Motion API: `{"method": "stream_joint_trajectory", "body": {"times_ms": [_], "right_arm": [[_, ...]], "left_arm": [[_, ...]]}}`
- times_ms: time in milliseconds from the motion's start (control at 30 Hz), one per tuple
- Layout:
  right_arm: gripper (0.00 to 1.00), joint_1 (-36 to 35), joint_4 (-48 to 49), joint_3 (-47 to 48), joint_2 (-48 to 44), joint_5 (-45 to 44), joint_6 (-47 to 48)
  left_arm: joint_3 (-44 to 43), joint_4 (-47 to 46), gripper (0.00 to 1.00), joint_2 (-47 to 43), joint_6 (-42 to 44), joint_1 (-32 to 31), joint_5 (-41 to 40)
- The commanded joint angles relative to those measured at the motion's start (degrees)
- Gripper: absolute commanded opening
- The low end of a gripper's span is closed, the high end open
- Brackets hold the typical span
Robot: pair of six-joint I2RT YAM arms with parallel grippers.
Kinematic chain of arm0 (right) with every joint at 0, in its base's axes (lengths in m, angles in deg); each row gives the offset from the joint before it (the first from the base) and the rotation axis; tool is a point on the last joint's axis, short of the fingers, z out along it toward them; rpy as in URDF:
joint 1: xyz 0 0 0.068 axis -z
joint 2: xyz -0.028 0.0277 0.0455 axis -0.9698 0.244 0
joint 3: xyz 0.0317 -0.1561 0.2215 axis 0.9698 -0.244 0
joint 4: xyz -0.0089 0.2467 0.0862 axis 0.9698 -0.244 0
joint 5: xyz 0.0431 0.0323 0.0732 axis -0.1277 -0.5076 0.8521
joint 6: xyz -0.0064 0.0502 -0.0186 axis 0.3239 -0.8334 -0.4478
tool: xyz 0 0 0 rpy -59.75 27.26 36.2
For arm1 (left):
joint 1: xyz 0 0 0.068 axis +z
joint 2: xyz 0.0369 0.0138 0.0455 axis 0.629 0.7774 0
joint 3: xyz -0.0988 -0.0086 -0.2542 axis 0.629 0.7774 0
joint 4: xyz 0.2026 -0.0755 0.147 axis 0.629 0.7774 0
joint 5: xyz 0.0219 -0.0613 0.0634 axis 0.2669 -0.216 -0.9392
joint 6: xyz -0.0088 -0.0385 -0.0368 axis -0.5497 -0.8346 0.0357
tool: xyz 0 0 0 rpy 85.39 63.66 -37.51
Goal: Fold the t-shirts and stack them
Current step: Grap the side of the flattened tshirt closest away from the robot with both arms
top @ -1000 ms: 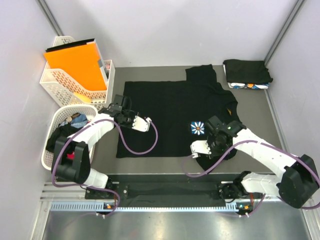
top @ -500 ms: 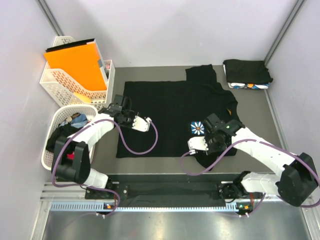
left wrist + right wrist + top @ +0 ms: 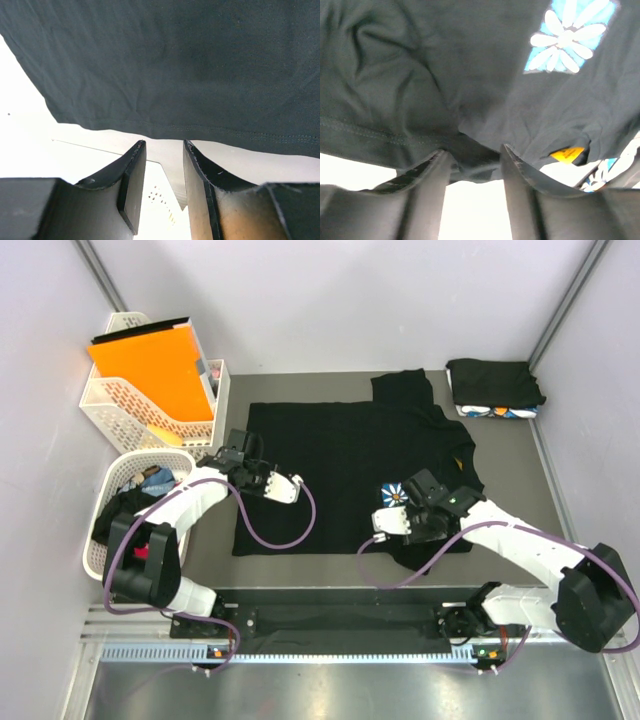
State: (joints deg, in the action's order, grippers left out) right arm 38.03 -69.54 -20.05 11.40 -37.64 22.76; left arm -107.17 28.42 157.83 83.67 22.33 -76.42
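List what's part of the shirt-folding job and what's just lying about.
Job:
- black shirt, spread flat
- folded stack, far right corner
- clothes in the round basket

Lying about:
- orange folder
- lattice bin holding it
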Motion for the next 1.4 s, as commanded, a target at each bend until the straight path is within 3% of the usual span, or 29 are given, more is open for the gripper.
{"method": "stream_joint_trajectory", "body": {"times_ms": [0, 267, 500, 667, 833, 900, 1100, 1233, 1367], "right_arm": [[0.5, -1.09, 6.49, 3.91, -0.22, -1.86, -2.26], [0.51, -0.57, 16.86, 1.63, -1.54, -9.78, -2.61], [0.51, 1.28, 14.59, 0.83, -2.24, -8.73, -3.05], [0.49, 11.53, 0.03, 9.32, -0.32, 4.52, -5.93], [0.5, 24.9, -19.55, 23.4, 14.61, 24.47, -11.32], [0.5, 29.74, -22.23, 28.07, 19.96, 29.74, -11.84], [0.5, 36.43, -29.78, 33.96, 29.55, 36.09, -9.39], [0.48, 43.36, -38.04, 37.04, 35.54, 38.47, -1.76], [0.45, 46.28, -39.2, 35.21, 39.23, 38.12, 1.16]], "left_arm": [[-1.42, 0.11, 0.41, -0.47, 0.4, -0.06, 0.65], [-1.86, 0.02, 0.41, -0.03, 0.66, -0.06, 0.82], [-2.39, 0.19, 0.41, 0.23, 1.01, -0.14, 0.64], [-2.83, 0.9, 0.41, 0.06, 1.36, -0.14, 0.29], [-3.53, 1.42, 0.41, 0.32, 1.72, -0.14, 0.99], [-3.97, 1.95, 0.41, 0.58, 1.81, -0.23, 1.61], [-4.5, 2.48, 0.41, 0.23, 2.07, -0.93, 0.65], [-5.55, 3.44, 0.41, 0.32, 2.25, -1.02, -0.06], [-5.99, 3.62, 0.41, 0.5, 2.16, -1.11, -0.23]]}}
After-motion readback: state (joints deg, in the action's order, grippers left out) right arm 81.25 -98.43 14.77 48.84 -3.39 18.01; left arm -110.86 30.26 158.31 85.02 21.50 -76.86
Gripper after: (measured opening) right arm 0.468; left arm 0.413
